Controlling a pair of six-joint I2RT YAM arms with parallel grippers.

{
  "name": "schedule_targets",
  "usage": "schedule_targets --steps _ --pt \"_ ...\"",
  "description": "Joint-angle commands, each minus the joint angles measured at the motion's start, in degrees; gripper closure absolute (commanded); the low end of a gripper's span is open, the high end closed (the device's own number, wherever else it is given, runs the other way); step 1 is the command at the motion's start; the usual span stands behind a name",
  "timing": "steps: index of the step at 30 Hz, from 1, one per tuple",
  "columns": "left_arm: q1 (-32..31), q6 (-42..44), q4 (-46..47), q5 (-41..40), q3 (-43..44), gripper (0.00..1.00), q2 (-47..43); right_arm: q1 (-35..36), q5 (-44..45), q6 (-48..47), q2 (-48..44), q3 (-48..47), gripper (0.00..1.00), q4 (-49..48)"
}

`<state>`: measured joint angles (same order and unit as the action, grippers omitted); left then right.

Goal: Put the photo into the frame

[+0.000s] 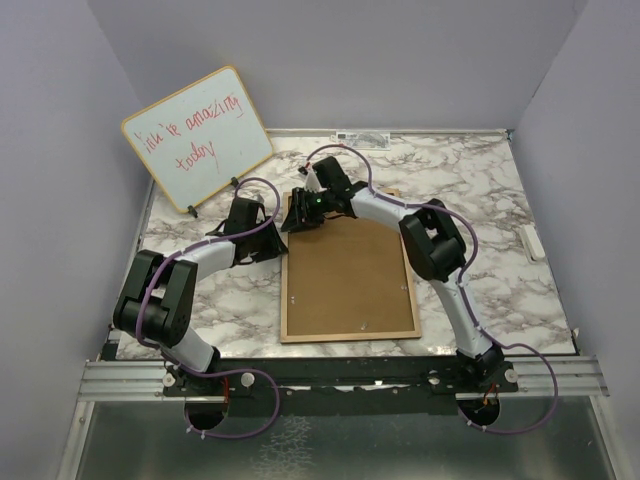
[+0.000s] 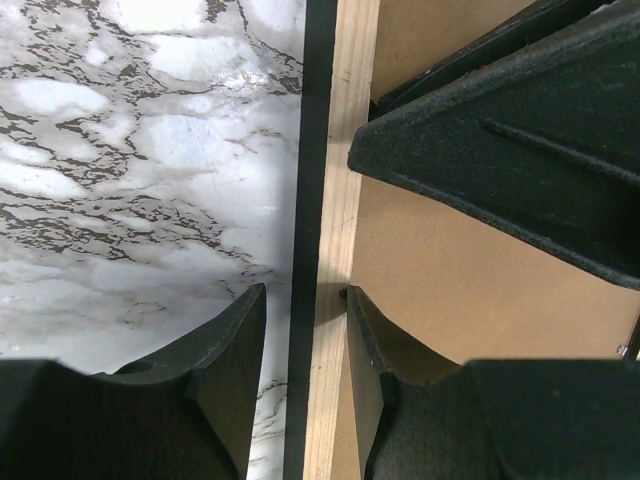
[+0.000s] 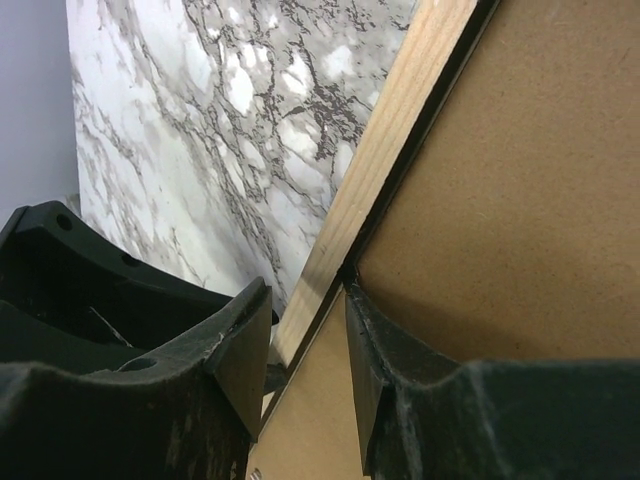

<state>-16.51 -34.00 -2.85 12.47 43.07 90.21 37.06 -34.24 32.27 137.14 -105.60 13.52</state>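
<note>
Surface: showing as a white-and-grey marbled table (image 1: 480, 200), sitting between plain lavender-grey walls (image 1: 330, 60) on three sides.
Whiteboard (image 1: 195, 135): leaning at the far left of the table, wood-edged, carrying red handwriting, standing apart from both arms' fingertips.
Frame (image 1: 350, 335): lying near the middle of the table with its light-wood face turned up, showing black along the outer edge of the left rail in the left wrist view.
Brown board (image 1: 350, 270): filling the frame's opening, reaching up to the inner edge of the left rail.
Left gripper (image 2: 305, 292): straddling the frame's left rail toward its far end, standing partway apart, not visibly clamping.
Left gripper, outer finger (image 2: 235, 340): hanging over bare marble, leaving a thin strip of table showing between its tip and the rail's black edge.
Left gripper, inner finger (image 2: 365, 340): sitting over the brown board, touching the rail's inner edge at the tip.
Right gripper (image 3: 308, 288): straddling the same rail just beyond, by the far left corner, parted about as widely, carrying nothing.
Right gripper, outer finger (image 3: 245, 340): hanging over marble, showing a sliver of table between tip and wood.
Right gripper, inner finger (image 3: 370, 340): lying over the brown board, meeting the rail's inner edge.
Spacing: working just beside each other, crowding the upper right of the left wrist view with the right gripper's black body.
</note>
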Motion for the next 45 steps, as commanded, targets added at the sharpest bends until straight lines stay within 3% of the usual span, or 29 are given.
schedule_targets --steps 1,9,35,45 --pt "-0.01 1.3 -2.32 -0.25 0.57 0.61 1.19 -0.08 7.89 -0.9 -3.85 4.4 0.59 -3.03" --pt "-0.01 1.39 -2.55 -0.26 0.79 0.61 1.28 -0.08 7.94 -1.01 -0.8 0.69 0.59 -0.58" --pt "-0.08 1.13 -1.98 -0.33 1.22 0.61 2.28 0.56 -7.66 -6.28 6.62 -2.66 0.6 2.55" --pt "-0.03 1.14 -2.16 -0.61 1.23 0.61 2.04 0.02 -3.25 -1.88 1.3 -0.44 0.58 -0.99"
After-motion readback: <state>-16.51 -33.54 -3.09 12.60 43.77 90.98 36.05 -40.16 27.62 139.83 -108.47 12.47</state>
